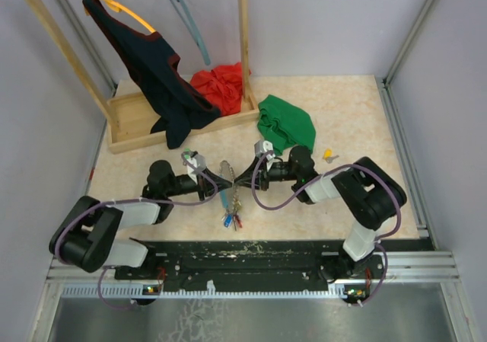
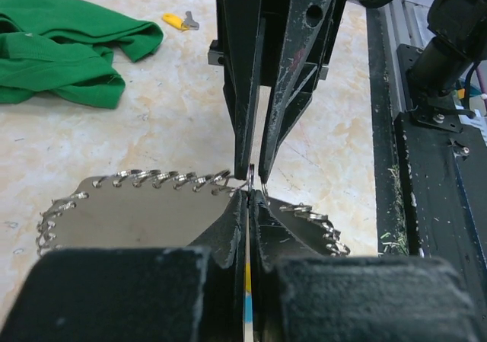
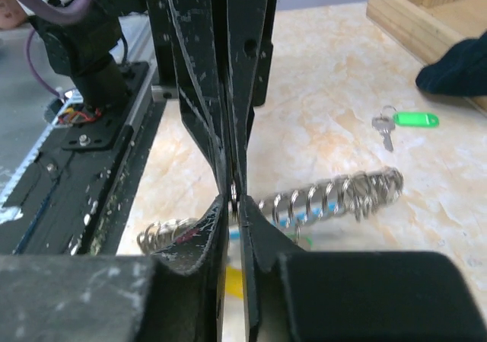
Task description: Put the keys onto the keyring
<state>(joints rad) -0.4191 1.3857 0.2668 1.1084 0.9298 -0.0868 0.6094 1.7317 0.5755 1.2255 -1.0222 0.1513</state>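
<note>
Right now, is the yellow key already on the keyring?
No, the yellow key lies by itself on the table, just right of the green cloth, well apart from the keyring.

Two keys (image 1: 329,156) (image 3: 415,119), one keyring (image 1: 226,178), three garments (image 1: 285,125)

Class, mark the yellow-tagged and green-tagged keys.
Silver key with yellow plastic tag (image 2: 174,21): left wrist view, on the tag.
Silver key with green plastic tag (image 3: 416,119): right wrist view, on the tag.
</note>
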